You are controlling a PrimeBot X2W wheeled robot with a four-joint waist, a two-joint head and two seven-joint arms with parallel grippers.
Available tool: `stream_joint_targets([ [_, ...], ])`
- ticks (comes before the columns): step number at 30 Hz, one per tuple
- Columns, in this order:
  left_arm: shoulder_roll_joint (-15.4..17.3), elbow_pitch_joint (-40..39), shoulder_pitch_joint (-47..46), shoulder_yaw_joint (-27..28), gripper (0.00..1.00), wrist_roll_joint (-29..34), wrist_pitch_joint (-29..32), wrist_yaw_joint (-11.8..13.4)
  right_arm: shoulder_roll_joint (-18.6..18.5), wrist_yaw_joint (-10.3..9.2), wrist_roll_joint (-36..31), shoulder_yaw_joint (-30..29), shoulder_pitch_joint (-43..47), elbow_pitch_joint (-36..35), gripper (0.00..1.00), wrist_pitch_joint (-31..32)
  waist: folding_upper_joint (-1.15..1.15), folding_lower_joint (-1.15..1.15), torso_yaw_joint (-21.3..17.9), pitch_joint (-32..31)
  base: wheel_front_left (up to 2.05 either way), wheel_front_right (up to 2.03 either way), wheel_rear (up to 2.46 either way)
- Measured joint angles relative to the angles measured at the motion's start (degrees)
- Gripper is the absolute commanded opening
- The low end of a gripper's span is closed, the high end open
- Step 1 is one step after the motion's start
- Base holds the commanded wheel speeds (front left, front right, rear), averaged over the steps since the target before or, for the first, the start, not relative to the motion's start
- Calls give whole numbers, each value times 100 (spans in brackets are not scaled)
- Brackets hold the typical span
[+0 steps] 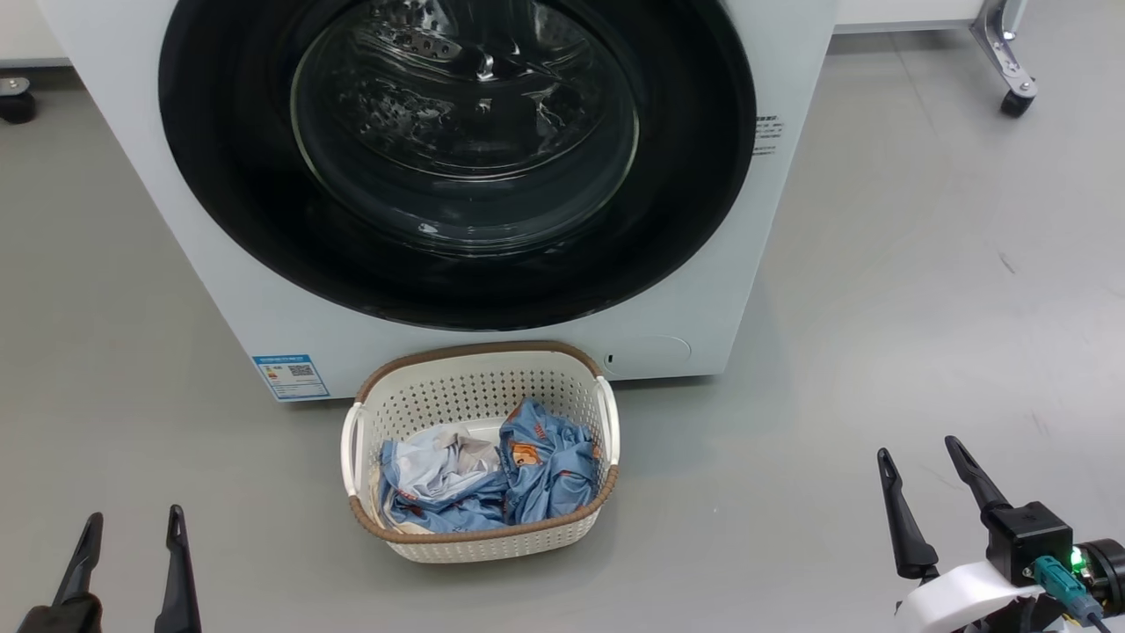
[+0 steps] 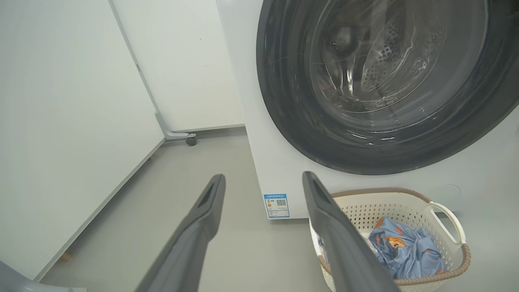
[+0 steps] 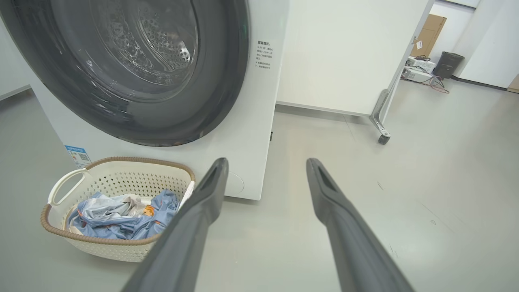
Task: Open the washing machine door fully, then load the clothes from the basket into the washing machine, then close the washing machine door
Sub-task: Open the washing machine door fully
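A test lab: wheeled white partition panels (image 3: 348, 52), bare grey floor (image 3: 446, 170), cabled equipment (image 3: 419, 65) beyond.

Long dark tapering jaws; white cuff (image 1: 954, 596), black wrist block (image 1: 1028, 538) with green light (image 1: 1075, 557) and teal plug (image 1: 1057, 580).

There's a blue sticker (image 1: 291, 376) low on the washing machine (image 1: 246, 290) front, showing a QR code and fine print too small to read. Right of the washing machine door (image 1: 220, 202) sits a block of small dark print (image 1: 767, 134), and it's illegible too.
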Motion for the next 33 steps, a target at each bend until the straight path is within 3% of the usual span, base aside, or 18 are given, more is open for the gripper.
stream_joint_targets([
  [17, -41, 9, -15, 112, 100, -1, 0, 0, 30, 59, -62, -85, -6, 4, 100, 0, 0, 0, -17, 24, 64, 64, -127],
  [33, -69, 79, -18, 156, 100, -11, 0, -7, 85, 101, -103, -164, -22, -29, 100, 0, 0, 0, -28, -5, 26, 26, -52],
])
